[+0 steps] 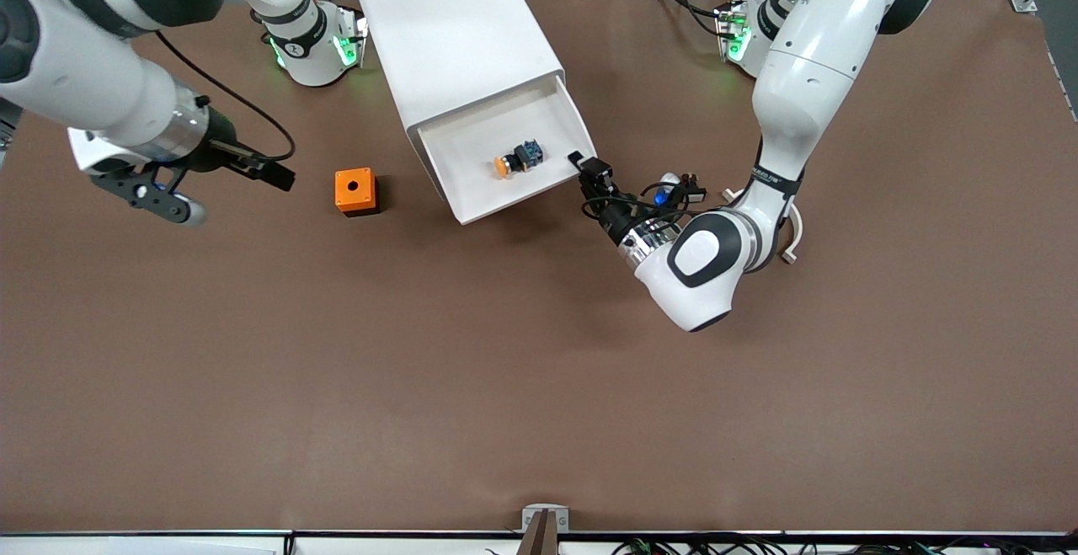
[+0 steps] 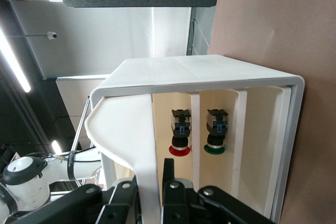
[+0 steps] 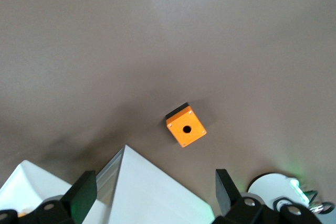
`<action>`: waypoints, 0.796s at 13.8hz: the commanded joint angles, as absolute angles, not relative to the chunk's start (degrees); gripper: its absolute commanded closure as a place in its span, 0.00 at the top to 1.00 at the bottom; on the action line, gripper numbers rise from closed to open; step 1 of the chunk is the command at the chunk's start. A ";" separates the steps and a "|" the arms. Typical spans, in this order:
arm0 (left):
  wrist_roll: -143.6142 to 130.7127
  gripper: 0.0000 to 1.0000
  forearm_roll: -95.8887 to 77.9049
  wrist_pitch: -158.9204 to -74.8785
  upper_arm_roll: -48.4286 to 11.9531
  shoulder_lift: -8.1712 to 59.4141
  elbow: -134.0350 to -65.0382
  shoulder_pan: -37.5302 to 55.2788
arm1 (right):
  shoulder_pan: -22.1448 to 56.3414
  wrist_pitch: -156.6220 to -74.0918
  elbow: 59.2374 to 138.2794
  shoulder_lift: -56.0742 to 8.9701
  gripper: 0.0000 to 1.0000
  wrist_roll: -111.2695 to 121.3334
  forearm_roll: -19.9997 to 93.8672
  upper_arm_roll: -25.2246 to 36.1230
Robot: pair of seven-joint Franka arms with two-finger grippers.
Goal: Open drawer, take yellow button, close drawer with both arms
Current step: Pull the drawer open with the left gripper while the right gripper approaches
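Two arms in play, both at work. White rounded box cabinet [image 1: 459,41] sits on the brown bench [image 1: 539,386] between the two arm bases; it serves as the landmark below.

Uppermost shallow white plastic tray drawer [image 1: 552,113] is pulled well out of the cabinet front. Tiny push button with round orange cap, black body and blue rear block [image 1: 518,158] lies on its side on the drawer floor, about mid-tray, untouched.

Left gripper [image 1: 587,169] is at the drawer's front corner, toward the left arm's end of the bench. In the left wrist view the drawer's front wall [image 2: 144,145] runs down between the two black fingers [image 2: 181,195]; fingers are opening around that wall, letting it go. The same view shows lower compartments holding a red-capped button [image 2: 179,135] and a green-capped button [image 2: 215,132].

Right gripper [image 1: 156,193] moves through the air well off from the cabinet, toward the right arm's end, fingers spread with nothing between them. Orange cube with a hole [image 1: 354,190] rests on the bench between that gripper and the cabinet.

Judgement: opening step looks finished or nearly so; pick not begun. Next move calls for the right gripper to travel over the drawer, descend with fingers astride the small button, and close gently, while the left lets go of the drawer.
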State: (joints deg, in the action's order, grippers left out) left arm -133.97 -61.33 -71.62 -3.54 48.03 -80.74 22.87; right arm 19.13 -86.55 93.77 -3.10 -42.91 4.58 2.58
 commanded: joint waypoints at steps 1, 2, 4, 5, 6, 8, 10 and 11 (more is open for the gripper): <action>-133.51 0.17 -59.33 -71.10 -3.25 49.22 -79.10 22.76 | 24.33 -88.58 94.13 -2.72 1.00 -51.73 5.19 3.08; -131.77 0.33 -59.41 -71.10 -3.25 49.13 -79.01 22.76 | 26.43 -89.72 94.22 -2.72 1.00 -54.38 5.19 3.08; -125.37 0.76 -59.41 -71.28 -3.16 49.04 -77.97 22.59 | 30.04 -91.75 95.09 -2.99 1.00 -58.08 5.19 3.08; -120.55 0.82 -59.50 -71.45 -3.08 49.04 -77.00 22.07 | 31.89 -92.89 95.88 -2.99 1.00 -60.01 5.10 3.08; -115.36 0.91 -59.76 -71.54 -3.16 49.04 -76.21 21.80 | 33.30 -93.51 96.15 -2.99 1.00 -61.77 5.10 3.08; -105.17 0.99 -60.12 -71.46 -3.16 48.69 -74.63 21.18 | 35.67 -94.48 96.07 -3.08 1.00 -66.25 5.01 3.08; -96.11 0.99 -61.60 -71.46 -3.34 48.69 -72.61 19.87 | 38.04 -95.27 96.07 -3.43 1.00 -70.12 4.84 3.08; -91.19 0.99 -61.79 -71.54 -3.17 48.69 -70.68 19.69 | 39.54 -95.88 96.06 -3.51 1.00 -71.79 4.40 3.08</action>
State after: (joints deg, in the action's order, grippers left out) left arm -98.47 -61.04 -71.89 -3.07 48.15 -74.48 20.38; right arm 36.95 -94.79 95.88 -3.44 -68.19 4.63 2.49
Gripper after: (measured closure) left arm 0.031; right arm 0.000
